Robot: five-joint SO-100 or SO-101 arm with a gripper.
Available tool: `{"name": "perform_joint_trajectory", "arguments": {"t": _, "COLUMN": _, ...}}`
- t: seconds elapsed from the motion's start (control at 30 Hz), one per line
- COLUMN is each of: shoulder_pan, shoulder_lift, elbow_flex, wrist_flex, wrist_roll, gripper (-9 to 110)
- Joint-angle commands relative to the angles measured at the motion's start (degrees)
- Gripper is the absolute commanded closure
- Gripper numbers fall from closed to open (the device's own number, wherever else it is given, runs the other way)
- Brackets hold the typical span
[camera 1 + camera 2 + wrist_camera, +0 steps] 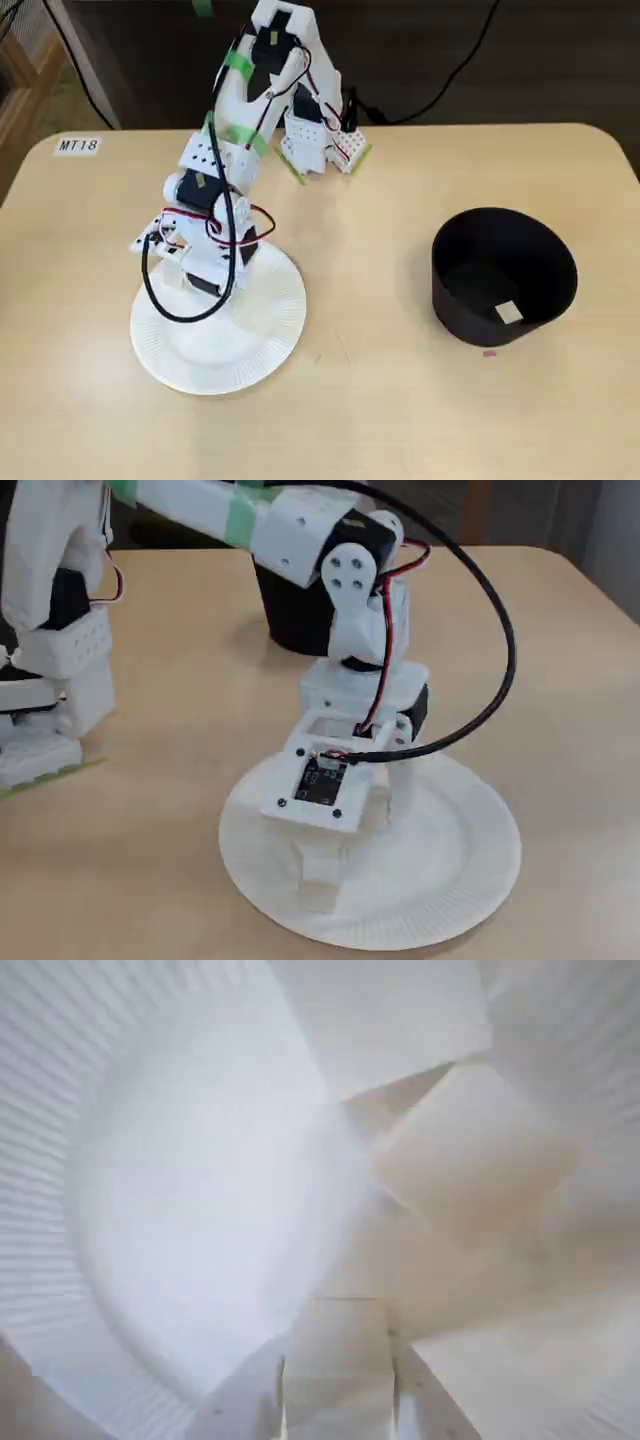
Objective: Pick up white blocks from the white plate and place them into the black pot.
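In a fixed view from above, the black pot [503, 276] stands on the right of the pale wooden desk [380, 400], well apart from the white plate [218, 330] on the left. Only this view looks into the pot: 1 white block [508, 312] lies on its floor near the front wall. A tiny pink scrap [489, 352] sits on the desk just in front of the pot, and a label reading MT18 [78, 145] is stuck near the far left corner.

The other fixed view, low and from the side, shows the pot [300, 615] only as a dark cylinder behind the arm, its inside hidden. It does show the gripper [345, 875] lowered onto the plate [460, 865], with a white block [320, 868] under the camera mount, resting on the plate's flat centre.

The wrist view is close and washed out (white on white). The ribbed rim of the plate [40, 1200] curves round the left side, and off-white cubes crowd the right and bottom: at least 2 blocks at upper right, another [335, 1355] at bottom centre between the fingers [235, 1410]. The fingers are clenched on that block.

The plate is thin paper with a fluted edge; the pot is matte and straight-walled; the arm is white plastic with green tape bands [238, 65].
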Motion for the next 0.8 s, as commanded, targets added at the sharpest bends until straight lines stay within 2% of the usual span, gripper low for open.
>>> {"name": "perform_joint_trajectory", "arguments": {"t": 0.0, "shoulder_pan": -1.5, "shoulder_lift": 11.3, "elbow_flex": 2.3, "wrist_flex": -8.7, "wrist_roll": 1.9, "gripper": 104}}
{"name": "perform_joint_trajectory", "arguments": {"t": 0.1, "shoulder_pan": -4.8, "shoulder_lift": 20.4, "elbow_flex": 6.3, "wrist_flex": -20.9, "wrist_roll": 5.5, "gripper": 104}}
{"name": "perform_joint_trajectory", "arguments": {"t": 0.2, "shoulder_pan": -10.2, "shoulder_lift": 26.8, "elbow_flex": 6.3, "wrist_flex": -24.3, "wrist_roll": 9.1, "gripper": 104}}
{"name": "perform_joint_trajectory", "arguments": {"t": 0.37, "shoulder_pan": -22.9, "shoulder_lift": 38.1, "elbow_flex": 6.4, "wrist_flex": -23.2, "wrist_roll": 13.1, "gripper": 104}}
{"name": "perform_joint_trajectory", "arguments": {"t": 0.6, "shoulder_pan": -51.2, "shoulder_lift": 40.8, "elbow_flex": 10.3, "wrist_flex": -22.4, "wrist_roll": 13.4, "gripper": 104}}
{"name": "perform_joint_trajectory", "arguments": {"t": 0.77, "shoulder_pan": -59.2, "shoulder_lift": 41.0, "elbow_flex": 19.6, "wrist_flex": -21.9, "wrist_roll": 13.4, "gripper": 104}}
